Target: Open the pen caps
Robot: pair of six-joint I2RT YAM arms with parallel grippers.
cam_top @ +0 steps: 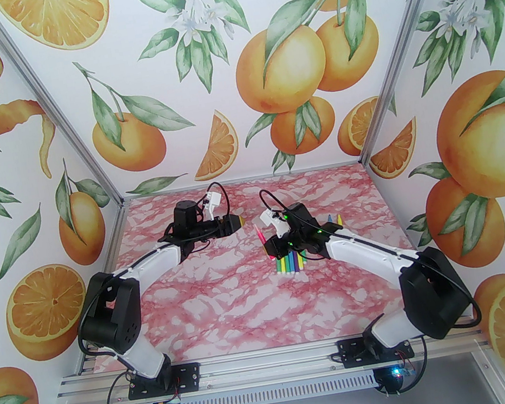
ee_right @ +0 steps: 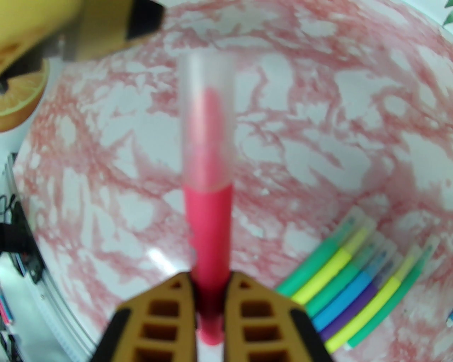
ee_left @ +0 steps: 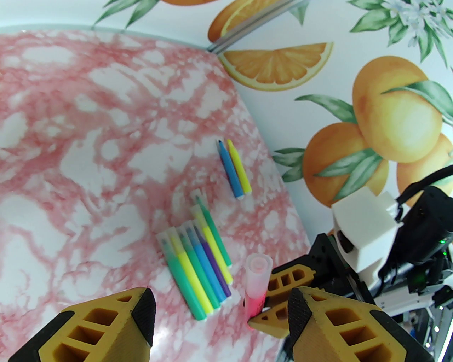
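1. Two hands are raised over the pink-marbled tabletop, facing each other near its middle.
2. My right hand is clamped tight on a pink marker, with both fingers pressed against the lower barrel. A short stub of the barrel pokes out behind the grip.
3. That marker stands steeply tilted off the tabletop, cap end up and pointing toward the left hand.
4. Its clear cap is seated on the tip, and I can see the pink nib section through the plastic.
5. My left hand has its jaws spread wide with nothing between them. From the right wrist camera, one of its fingers sits up and to the left of the cap, close but apart from it.
6. From the top camera the left hand's tip is near the cap end and I see a gap between them.
7. A row of markers in green, yellow, blue and purple lies flat, side by side, just beside the right hand. Each carries one of the translucent caps on the end away from the arm bases.
8. Farther off toward the right wall, a blue marker and a yellow marker lie touching each other, well apart from the row. Their tips look bare to me.
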